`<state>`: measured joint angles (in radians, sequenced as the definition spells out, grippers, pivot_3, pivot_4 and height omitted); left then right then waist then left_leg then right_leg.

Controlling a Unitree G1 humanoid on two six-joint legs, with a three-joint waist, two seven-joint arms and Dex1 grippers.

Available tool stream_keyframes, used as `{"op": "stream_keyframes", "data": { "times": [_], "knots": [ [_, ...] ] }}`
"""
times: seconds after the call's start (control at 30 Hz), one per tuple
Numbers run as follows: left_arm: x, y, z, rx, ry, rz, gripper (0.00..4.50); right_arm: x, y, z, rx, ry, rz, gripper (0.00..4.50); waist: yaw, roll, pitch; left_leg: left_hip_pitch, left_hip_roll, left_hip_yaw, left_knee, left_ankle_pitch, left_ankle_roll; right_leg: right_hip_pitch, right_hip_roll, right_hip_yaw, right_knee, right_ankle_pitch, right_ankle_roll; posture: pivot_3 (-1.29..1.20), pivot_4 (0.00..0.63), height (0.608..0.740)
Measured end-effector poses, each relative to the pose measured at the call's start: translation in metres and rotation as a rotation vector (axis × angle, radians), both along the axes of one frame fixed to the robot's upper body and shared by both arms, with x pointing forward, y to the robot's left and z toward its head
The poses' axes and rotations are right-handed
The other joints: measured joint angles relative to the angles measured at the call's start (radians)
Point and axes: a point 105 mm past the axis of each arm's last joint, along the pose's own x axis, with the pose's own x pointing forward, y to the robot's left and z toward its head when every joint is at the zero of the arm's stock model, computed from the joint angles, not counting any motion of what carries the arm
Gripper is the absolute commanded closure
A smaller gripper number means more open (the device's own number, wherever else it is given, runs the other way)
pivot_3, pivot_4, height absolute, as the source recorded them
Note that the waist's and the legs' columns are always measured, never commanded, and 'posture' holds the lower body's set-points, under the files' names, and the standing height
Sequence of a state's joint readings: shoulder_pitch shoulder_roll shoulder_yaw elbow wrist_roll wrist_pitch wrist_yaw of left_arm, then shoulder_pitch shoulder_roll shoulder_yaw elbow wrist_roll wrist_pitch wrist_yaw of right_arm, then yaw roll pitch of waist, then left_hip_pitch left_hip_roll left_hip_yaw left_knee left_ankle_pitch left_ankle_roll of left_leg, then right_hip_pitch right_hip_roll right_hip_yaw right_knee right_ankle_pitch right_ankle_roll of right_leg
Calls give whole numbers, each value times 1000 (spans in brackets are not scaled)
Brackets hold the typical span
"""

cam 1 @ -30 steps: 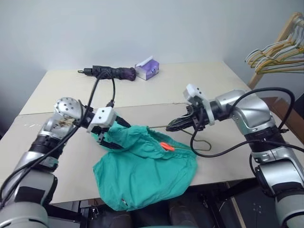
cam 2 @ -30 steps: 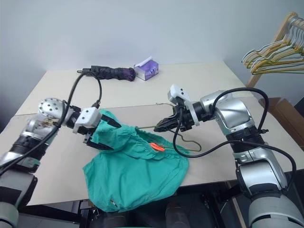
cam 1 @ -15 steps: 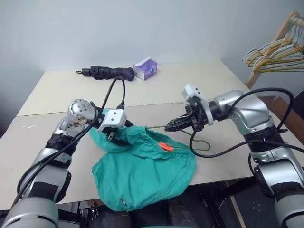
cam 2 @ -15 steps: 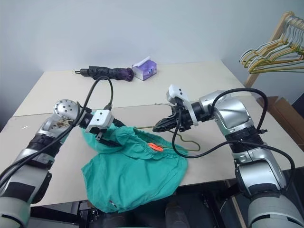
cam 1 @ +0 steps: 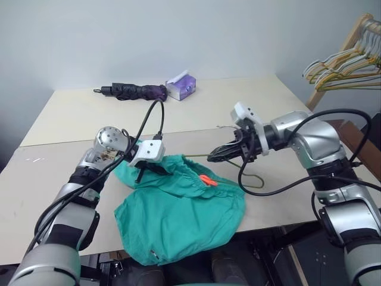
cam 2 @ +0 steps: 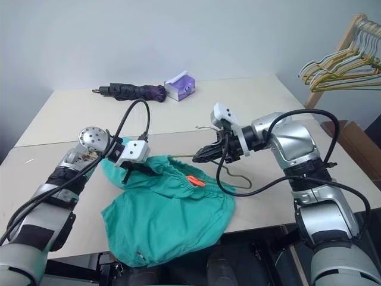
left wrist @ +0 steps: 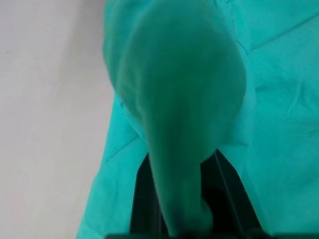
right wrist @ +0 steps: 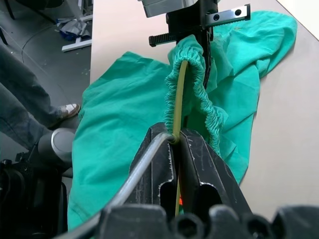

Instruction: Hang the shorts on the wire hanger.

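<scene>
head pair – high, facing down over table (cam 1: 196, 113) | wrist cams – close, sharing shorts (right wrist: 129, 89)

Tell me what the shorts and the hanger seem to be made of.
The shorts: soft teal-green woven cloth, matte, judging by the wrinkles and the gathered elastic waistband. The wire hanger: thin metal wire, probably with an olive-brass coating, going by its slim, stiff, smooth look.

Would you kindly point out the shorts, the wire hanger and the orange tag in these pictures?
shorts (cam 1: 178, 220), left eye view, on the flat cloth of the lower panel.
wire hanger (right wrist: 178, 94), right wrist view, on the wire running into the waistband.
orange tag (cam 1: 207, 179), left eye view, on the tag's middle.
</scene>
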<state>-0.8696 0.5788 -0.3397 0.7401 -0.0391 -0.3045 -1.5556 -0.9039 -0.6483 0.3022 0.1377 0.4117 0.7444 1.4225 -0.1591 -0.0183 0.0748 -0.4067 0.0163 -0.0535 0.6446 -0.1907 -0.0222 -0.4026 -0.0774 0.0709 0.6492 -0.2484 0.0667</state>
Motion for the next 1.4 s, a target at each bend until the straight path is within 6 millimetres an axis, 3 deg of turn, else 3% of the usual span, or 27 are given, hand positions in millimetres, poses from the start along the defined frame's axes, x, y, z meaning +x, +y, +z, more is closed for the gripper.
{"op": "stream_keyframes", "data": {
  "times": [0.07, 0.33, 0.5, 0.7, 0.8, 0.9, 0.97, 1.17, 1.27, 1.4],
  "knots": [
    [0, 1, 1, -6, 5, 0, 4442, 0, 0, 0, 3, -28, 5, 4500, 0, 0, 0, 0, 0, 0, 0, 0, 0, 0, 0, 0, 0, 0, 0, -116, 0, 740],
    [-2, 4, 12, -48, 37, 10, 4500, 7, -1, -2, -8, -126, -29, 1858, -16, 0, 0, 0, 0, 0, 0, 0, 0, 0, 0, 0, 0, 0, -1, -129, 6, 740],
    [-2, 12, 20, -89, 28, 53, 4500, 18, -33, 9, -21, -161, -156, 43, -19, 0, 0, 0, 0, 0, 0, 0, 0, 0, 0, 0, 0, 1, -2, -137, 19, 740],
    [0, 31, 19, -116, 36, 161, 4500, 31, -101, 44, 53, -231, -429, 43, -20, 0, 0, 1, 0, 0, 0, 0, 0, 0, 0, 0, 0, 0, 0, -151, 32, 740],
    [3, 36, 24, -136, 20, 201, 4500, 28, -123, 58, 114, -267, -512, 43, -22, 0, 0, 1, 0, 0, 0, 0, 0, 1, 0, 0, 0, 0, 0, -159, 41, 740],
    [6, 40, 28, -156, 14, 232, 4500, 20, -141, 50, 157, -234, -581, 43, -22, 0, 0, 1, 0, 0, 0, 0, 0, 1, 0, 0, 0, 0, 0, -159, 46, 740],
    [8, 42, 33, -160, 0, 243, 4500, 11, -145, 34, 165, -180, -608, 43, -22, 0, 0, 1, 0, 0, 0, 0, 0, 1, 0, 0, 0, 0, 0, -160, 49, 740],
    [11, 46, 44, -166, -14, 244, 4500, -15, -127, -20, 180, -34, -613, 43, -23, 0, 0, 2, 0, 1, 0, 0, 0, 2, 1, 1, 0, 0, 0, -163, 55, 740],
    [11, 45, 46, -170, 1, 243, 4500, -24, -100, -51, 203, 43, -604, 43, -24, 0, 0, 2, 1, 1, -1, 0, 0, 1, 1, 2, 0, 0, 0, -162, 54, 740],
    [12, 45, 47, -171, 5, 240, 4500, -31, -72, -70, 195, 96, -574, 43, -22, 0, 1, 1, 0, 1, -1, 0, 0, 1, 1, 2, 0, 0, 0, -150, 53, 740]
  ]
}}
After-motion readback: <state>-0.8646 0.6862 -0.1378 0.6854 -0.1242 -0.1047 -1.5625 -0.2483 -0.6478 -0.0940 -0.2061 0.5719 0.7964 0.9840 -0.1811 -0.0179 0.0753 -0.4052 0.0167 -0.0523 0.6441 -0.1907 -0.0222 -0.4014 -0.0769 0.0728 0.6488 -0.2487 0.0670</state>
